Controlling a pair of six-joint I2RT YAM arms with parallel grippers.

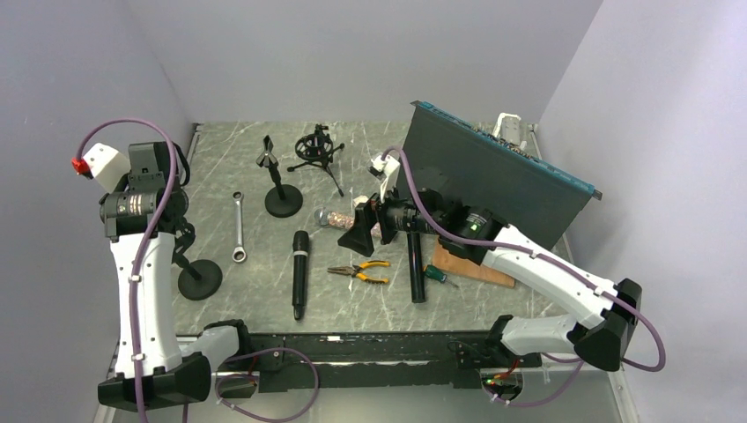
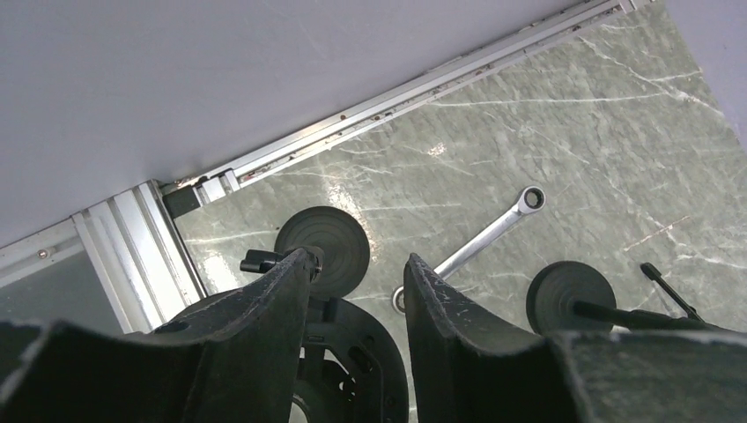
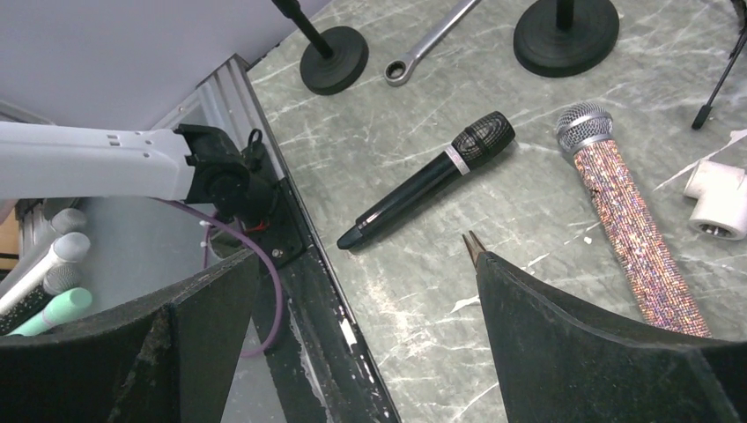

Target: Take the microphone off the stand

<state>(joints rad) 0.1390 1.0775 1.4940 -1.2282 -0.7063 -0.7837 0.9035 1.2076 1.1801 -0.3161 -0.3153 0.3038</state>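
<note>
Microphone: the black microphone (image 1: 300,275) lay flat on the table (image 1: 238,150), head toward the far wall and clear of every stand, with the wrench (image 1: 238,227) on one side and the pliers (image 1: 359,271) on the other.
Left pincer: the left gripper (image 2: 359,260) hung over the round-based stand (image 1: 200,280) with its fingers parted. A dark curved part sat low between them, and contact with it could not be told.
Right pincer: the right gripper (image 3: 368,257) was spread wide and held nothing, above the glitter microphone (image 3: 630,229).
Around: a second round-based stand (image 1: 283,198) and a tripod shock mount (image 1: 317,150) stood farther back. A black cylinder (image 1: 417,269) and a green-handled screwdriver (image 1: 437,274) lay near the pliers. A white pipe fitting (image 3: 718,201) sat just beside the glitter microphone.
In the way: a tall dark panel (image 1: 493,172) with a teal top edge stood slanted behind the right arm.
Materials: the tabletop was grey-green and marble-veined. The wrench was bright metal, the stand bases were matte black discs, and the glitter microphone had a sequinned barrel and a silver mesh head.
</note>
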